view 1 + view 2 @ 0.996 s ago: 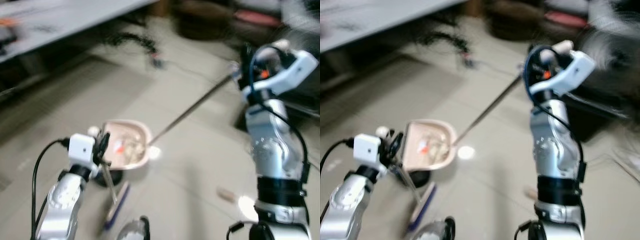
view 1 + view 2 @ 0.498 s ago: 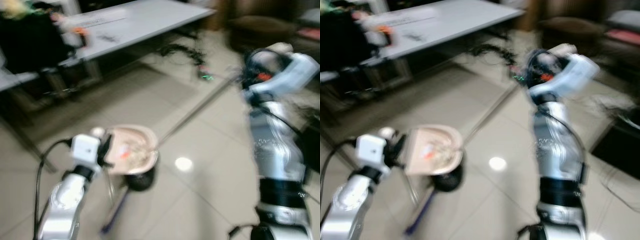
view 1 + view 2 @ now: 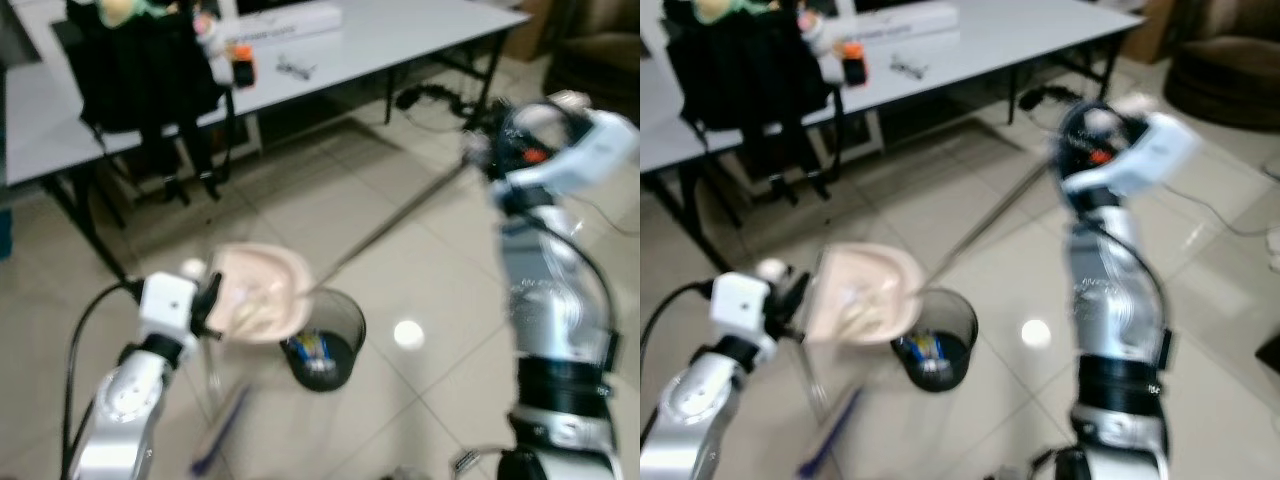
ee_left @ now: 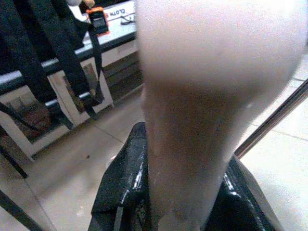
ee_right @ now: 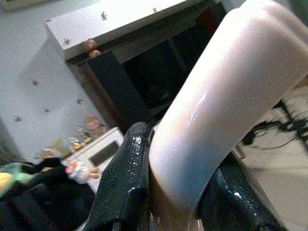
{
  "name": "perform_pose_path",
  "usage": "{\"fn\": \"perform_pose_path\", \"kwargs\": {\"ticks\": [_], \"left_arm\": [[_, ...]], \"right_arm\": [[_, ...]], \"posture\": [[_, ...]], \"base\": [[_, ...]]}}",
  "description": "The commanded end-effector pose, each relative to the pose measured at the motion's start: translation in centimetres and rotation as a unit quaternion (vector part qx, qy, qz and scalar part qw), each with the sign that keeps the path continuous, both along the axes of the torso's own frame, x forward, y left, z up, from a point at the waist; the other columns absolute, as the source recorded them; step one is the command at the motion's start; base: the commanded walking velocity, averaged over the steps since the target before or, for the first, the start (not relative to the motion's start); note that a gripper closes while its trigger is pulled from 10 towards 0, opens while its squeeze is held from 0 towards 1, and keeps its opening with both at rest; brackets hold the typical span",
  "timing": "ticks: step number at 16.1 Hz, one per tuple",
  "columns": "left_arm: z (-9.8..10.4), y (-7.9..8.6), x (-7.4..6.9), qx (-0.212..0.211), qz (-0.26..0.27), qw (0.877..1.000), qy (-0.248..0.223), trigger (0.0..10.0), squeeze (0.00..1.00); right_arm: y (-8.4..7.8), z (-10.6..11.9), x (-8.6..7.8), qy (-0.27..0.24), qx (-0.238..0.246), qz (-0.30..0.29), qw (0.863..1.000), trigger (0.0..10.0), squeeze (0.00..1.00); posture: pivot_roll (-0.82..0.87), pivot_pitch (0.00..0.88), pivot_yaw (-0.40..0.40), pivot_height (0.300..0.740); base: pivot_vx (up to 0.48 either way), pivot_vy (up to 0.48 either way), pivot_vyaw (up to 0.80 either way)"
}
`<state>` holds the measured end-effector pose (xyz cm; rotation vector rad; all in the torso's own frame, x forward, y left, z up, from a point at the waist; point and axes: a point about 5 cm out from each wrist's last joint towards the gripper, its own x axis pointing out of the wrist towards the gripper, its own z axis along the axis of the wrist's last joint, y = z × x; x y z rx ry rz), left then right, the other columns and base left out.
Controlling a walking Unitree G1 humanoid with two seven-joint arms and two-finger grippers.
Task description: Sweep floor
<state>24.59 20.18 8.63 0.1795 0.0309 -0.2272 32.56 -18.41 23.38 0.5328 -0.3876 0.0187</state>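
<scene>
Left gripper (image 3: 205, 300) clamps broom's handle beside filled pale pink plastic dustpan (image 3: 258, 292) over black bin (image 3: 325, 340) | right gripper (image 5: 180, 192) clamps dustpan's pale handle (image 5: 226, 91) | emptying remains

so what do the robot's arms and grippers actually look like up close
Both arms are silver metal segments with black joint bands. The left arm carries a white boxy wrist module fed by a looping black cable. The right arm ends in a white wrist housing with an orange mark and dark cabling. The gripper fingers are glossy, textured black.
</scene>
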Motion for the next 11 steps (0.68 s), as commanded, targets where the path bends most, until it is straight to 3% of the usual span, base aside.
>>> {"fn": "perform_pose_path", "kwargs": {"ticks": [1, 5, 7, 11], "left_arm": [[0.3, 0.5, 0.0, 0.007, 0.004, 1.000, -0.008, 10.0, 0.00], [-0.1, 1.0, -0.1, 0.015, 0.009, 1.000, -0.001, 10.0, 0.00], [-0.1, 0.9, 0.0, 0.018, 0.006, 1.000, 0.000, 10.0, 0.00], [-0.1, 0.9, 0.6, 0.026, 0.000, 1.000, -0.002, 10.0, 0.00]], "right_arm": [[0.5, 1.1, -0.2, -0.027, 0.008, 0.005, 1.000, 10.0, 0.00], [0.3, 1.2, -0.1, -0.031, 0.001, -0.003, 1.000, 10.0, 0.00], [0.0, 1.9, -0.3, -0.059, -0.060, -0.030, 0.996, 10.0, 0.00], [1.9, 2.2, -0.9, -0.108, -0.142, -0.002, 0.984, 10.0, 0.00]], "posture": [[-0.01, 0.009, 0.038, 0.740], [-0.01, 0.011, 0.036, 0.740], [-0.01, 0.013, 0.036, 0.740], [-0.01, 0.020, 0.037, 0.740]], "base": [[0.000, 0.000, 0.00], [0.000, 0.000, 0.00], [0.000, 0.000, 0.00], [0.000, 0.000, 0.00]]}}
